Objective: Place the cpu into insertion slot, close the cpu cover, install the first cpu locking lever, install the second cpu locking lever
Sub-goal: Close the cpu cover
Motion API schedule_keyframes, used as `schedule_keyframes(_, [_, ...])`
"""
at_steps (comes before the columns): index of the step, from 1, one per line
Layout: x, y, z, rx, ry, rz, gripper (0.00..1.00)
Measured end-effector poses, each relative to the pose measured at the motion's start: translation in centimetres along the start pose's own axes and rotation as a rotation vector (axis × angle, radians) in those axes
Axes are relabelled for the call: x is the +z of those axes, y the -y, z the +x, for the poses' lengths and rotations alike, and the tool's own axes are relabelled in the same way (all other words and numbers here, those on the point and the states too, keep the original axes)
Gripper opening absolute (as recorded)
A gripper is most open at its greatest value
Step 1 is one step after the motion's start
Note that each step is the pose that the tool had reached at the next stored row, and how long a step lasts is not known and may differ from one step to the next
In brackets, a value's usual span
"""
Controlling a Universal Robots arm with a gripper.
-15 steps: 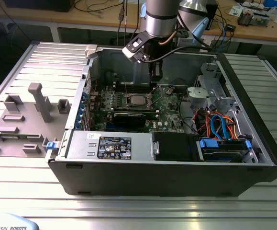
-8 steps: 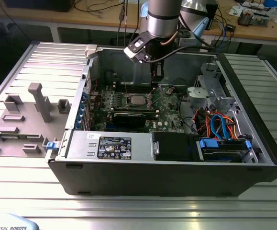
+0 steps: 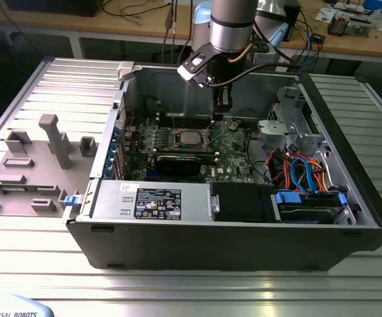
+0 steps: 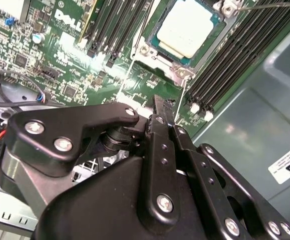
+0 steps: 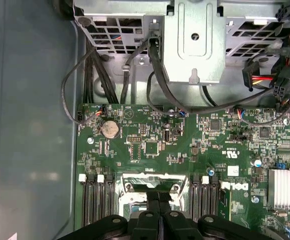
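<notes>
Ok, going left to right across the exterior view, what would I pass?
First the grey upright block, then the cpu, then the gripper, then the silver drive cage.

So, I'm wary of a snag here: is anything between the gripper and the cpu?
Yes, the raised locking levers. In the second wrist view the gripper sits just short of the insertion slot, with green board, the silver socket frame and those levers between it and the cpu, which already lies in that slot.
</notes>
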State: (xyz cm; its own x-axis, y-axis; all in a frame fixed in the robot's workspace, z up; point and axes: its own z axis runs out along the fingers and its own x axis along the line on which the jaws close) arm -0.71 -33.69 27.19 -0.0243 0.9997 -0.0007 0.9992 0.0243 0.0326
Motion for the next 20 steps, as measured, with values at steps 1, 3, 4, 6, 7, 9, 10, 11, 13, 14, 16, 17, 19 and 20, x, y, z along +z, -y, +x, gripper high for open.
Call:
schedule_keyframes(1, [0.01, -0.13, 0.0, 0.0, -0.0001, 0.0, 0.11])
schedule_keyframes(3, [0.02, -0.4, -0.01, 0.0, 0.0, -0.0001, 0.11])
schedule_keyframes(4, [0.02, -0.55, -0.01, 0.0, 0.0001, 0.0, 0.11])
schedule_keyframes(6, [0.03, -0.71, -0.02, 0.0, 0.0001, 0.0, 0.11])
schedule_keyframes(7, [0.03, -0.77, -0.02, 0.0, 0.0002, -0.0001, 0.11])
schedule_keyframes(9, [0.03, -0.77, -0.02, 0.0, 0.0002, -0.0001, 0.11])
schedule_keyframes(10, [0.03, -0.95, -0.02, 0.0, 0.0002, -0.0001, 0.11])
schedule_keyframes(11, [0.04, -1.14, -0.03, 0.0, 0.0002, 0.0, 0.11])
schedule_keyframes(13, [0.04, -1.15, -0.03, 0.0, 0.0002, 0.0, 0.11])
schedule_keyframes(14, [0.04, -1.16, -0.03, 0.0, 0.0001, -0.0001, 0.11])
schedule_keyframes(16, [0.04, -1.16, -0.03, 0.0, 0.0002, 0.0, 0.11])
schedule_keyframes(17, [0.04, -1.16, -0.03, 0.0, 0.0002, -0.0001, 0.11])
schedule_keyframes(19, [0.04, -1.17, -0.03, 0.0, 0.0002, -0.0001, 0.11])
schedule_keyframes(20, [0.04, -1.17, -0.03, 0.0, 0.0001, 0.0, 0.11])
